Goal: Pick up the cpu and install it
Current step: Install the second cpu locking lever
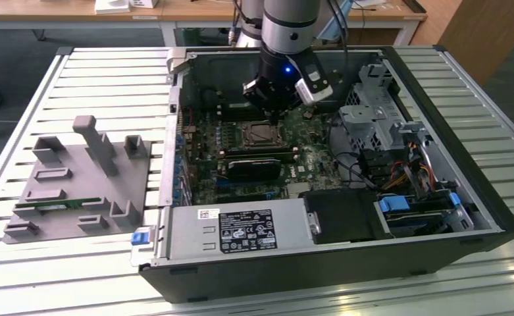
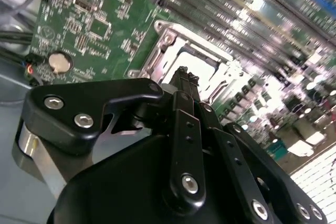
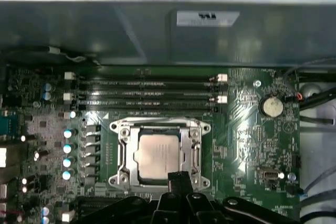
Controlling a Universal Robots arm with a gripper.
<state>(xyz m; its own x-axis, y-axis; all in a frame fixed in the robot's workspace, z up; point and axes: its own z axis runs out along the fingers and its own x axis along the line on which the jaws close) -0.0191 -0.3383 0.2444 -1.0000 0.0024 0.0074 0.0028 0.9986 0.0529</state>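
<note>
My gripper [image 1: 272, 108] hangs inside the open computer case [image 1: 467, 191], above the far part of the motherboard [image 1: 239, 155] as the exterior view shows it. In the first wrist view the fingertips [image 3: 180, 179] appear as one dark block at the near edge of the socket [image 3: 160, 153], drawn together with no gap visible between them and nothing held between them. In the second wrist view the fingers [image 2: 184, 85] look the same: pressed side by side, pointing down at the socket [image 2: 197, 64].

The cpu [image 3: 157, 153] lies flat in the socket, metal top up, framed by the socket's metal bracket. In the exterior view the cpu [image 1: 258, 135] lies just past my gripper toward the camera, at the middle of the board. I cannot tell whether my fingertips touch the socket frame or hang just above it.

Beyond the socket, 4 memory slots [image 3: 147, 90] run parallel, and a coin cell battery [image 3: 271, 106] sits on the board to one side. On the slatted table [image 1: 90, 72], toward the exterior view's left, stands a grey parts fixture [image 1: 81, 181] with a green memory stick [image 1: 59, 206] lying in it, right beside the case.
</note>
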